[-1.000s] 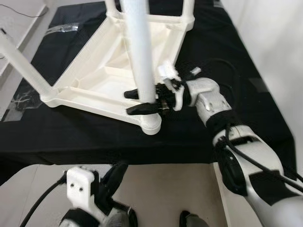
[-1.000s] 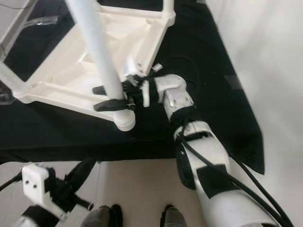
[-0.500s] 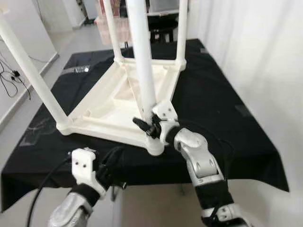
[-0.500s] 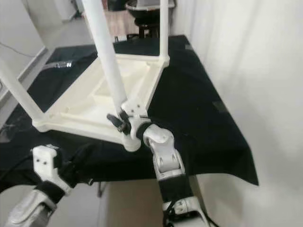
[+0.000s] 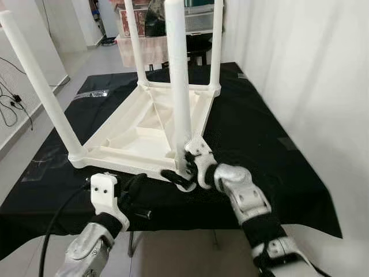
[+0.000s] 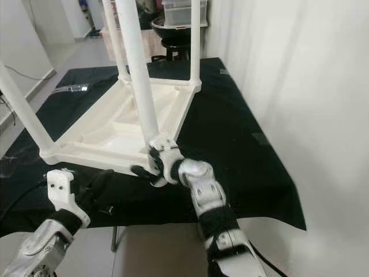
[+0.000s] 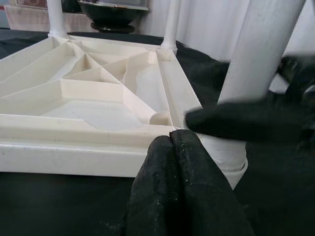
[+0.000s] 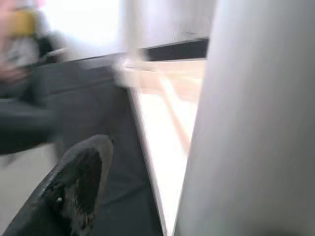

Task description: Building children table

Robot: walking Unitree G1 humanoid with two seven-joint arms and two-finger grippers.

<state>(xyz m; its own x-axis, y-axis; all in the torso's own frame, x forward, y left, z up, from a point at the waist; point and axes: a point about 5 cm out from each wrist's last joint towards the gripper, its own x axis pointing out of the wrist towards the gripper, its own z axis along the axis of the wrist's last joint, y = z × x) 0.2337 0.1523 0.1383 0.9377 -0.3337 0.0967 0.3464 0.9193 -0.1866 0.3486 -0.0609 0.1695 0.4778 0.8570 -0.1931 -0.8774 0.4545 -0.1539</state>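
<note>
A white children's table (image 5: 130, 135) lies upside down on a black-covered table (image 5: 248, 133), its legs pointing up. My right gripper (image 5: 180, 173) is at the base of the near leg (image 5: 180, 98), one black finger (image 7: 236, 120) in front of it and the other behind. In the right wrist view a gap shows between the finger (image 8: 78, 191) and the leg (image 8: 256, 123), so the gripper is open around it. My left gripper (image 5: 136, 186) is shut and holds nothing; its fingers (image 7: 172, 162) sit just below the tabletop's front rim (image 7: 74, 157).
The black cloth's front edge (image 5: 190, 210) hangs over bare floor. A white wall (image 5: 311, 69) runs close along the right. At the back stand a clear storage box (image 6: 181, 11) and a dark stool (image 6: 176, 40). Cables (image 5: 8, 107) hang against the wall at left.
The camera has risen and pulled back, so the whole table and room now show. My right gripper stays at the near leg's base. My left gripper has come up to the tabletop's front rim.
</note>
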